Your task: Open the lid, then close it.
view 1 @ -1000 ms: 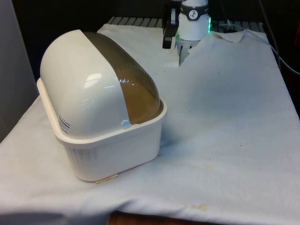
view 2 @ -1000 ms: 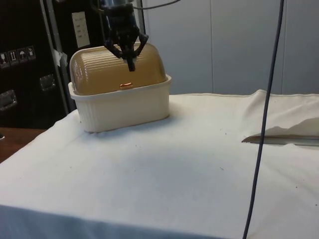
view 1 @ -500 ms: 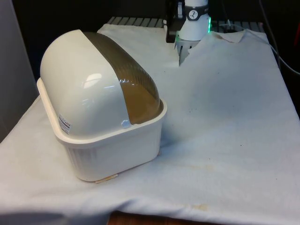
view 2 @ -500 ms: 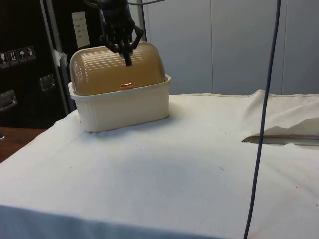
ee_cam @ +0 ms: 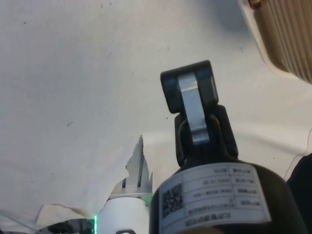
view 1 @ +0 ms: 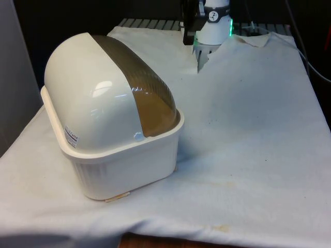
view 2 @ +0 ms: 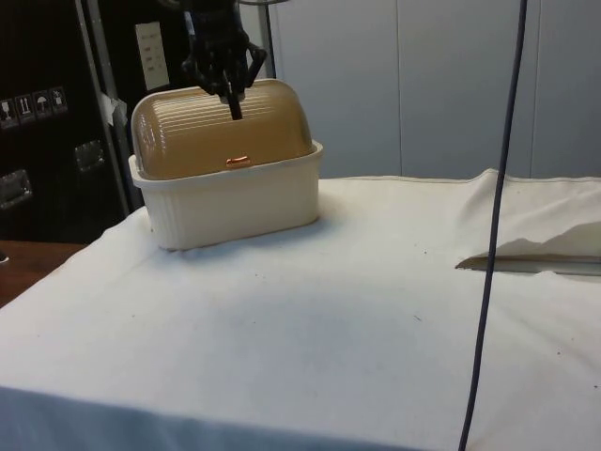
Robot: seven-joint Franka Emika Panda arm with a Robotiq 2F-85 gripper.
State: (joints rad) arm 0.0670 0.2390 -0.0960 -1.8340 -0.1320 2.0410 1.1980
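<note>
Brown ribbed lid down shut on cream bread box, front view's left of cloth-covered table. Gripper hangs off to the lid's side, apart from it, fingers pinched together, holding nothing.

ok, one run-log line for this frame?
bread box: on white cloth | lid: closed, handle at base rim | gripper: off to side of lid, no contact seen | stage: clear of lid
</note>
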